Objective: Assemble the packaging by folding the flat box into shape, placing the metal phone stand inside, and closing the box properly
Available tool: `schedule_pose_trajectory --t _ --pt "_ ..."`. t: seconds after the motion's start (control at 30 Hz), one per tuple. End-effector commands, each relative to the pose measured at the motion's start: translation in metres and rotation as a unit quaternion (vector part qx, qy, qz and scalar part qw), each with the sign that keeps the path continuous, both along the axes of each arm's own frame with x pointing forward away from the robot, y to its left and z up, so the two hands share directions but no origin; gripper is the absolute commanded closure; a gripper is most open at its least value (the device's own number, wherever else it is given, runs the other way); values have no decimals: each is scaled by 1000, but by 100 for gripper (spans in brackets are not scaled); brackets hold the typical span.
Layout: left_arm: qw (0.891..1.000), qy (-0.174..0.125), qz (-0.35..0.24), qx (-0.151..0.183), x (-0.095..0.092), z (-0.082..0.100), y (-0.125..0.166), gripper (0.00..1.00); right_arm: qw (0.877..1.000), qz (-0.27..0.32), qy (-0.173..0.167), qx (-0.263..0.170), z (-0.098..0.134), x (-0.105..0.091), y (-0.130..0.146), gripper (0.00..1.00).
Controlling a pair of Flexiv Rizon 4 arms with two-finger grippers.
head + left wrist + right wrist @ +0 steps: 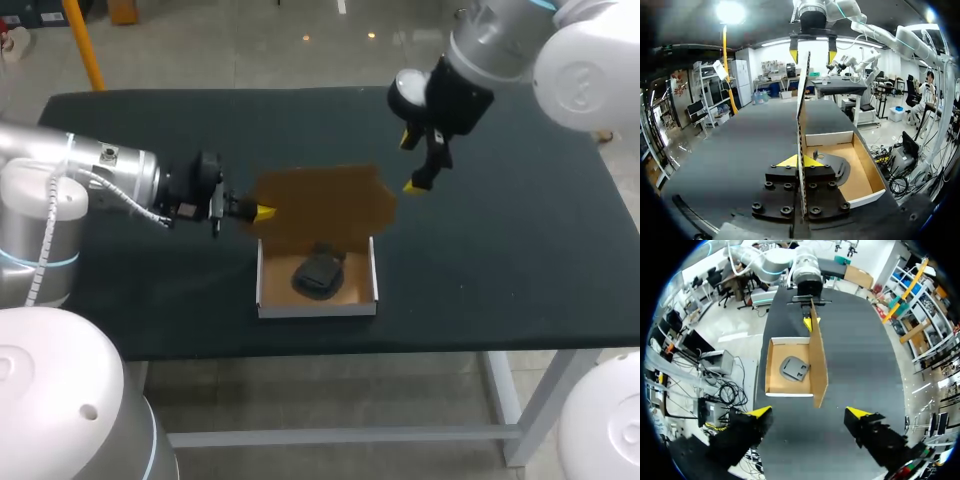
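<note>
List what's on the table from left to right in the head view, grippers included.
In order: left gripper, shut on the edge of the lid → box with the phone stand inside, below that raised lid → right gripper, open and holding nothing.

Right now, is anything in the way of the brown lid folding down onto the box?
Nothing visible. The lid stands upright at the open box, pinched at one end by the left fingers. The phone stand lies flat on the box floor. The right fingers hang open past the lid's other end, not touching.
</note>
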State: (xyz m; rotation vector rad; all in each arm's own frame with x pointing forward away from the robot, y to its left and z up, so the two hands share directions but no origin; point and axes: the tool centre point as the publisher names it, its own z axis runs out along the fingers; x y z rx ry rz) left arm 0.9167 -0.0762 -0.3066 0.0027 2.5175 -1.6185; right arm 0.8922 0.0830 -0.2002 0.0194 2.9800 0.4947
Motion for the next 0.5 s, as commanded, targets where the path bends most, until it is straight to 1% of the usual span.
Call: schedule_pose_trajectory --t 0.03,0.37,0.5 --pt "1000 -4 5 -2 -5 -2 2 100 1000 3 4 -7 5 3 5 0" --pt "1000 -4 5 -2 -5 -2 2 100 1000 12 2 -17 10 11 20 0" --pt "1000 -4 5 -2 -5 -2 2 100 1000 11 -3 -28 16 17 29 0"
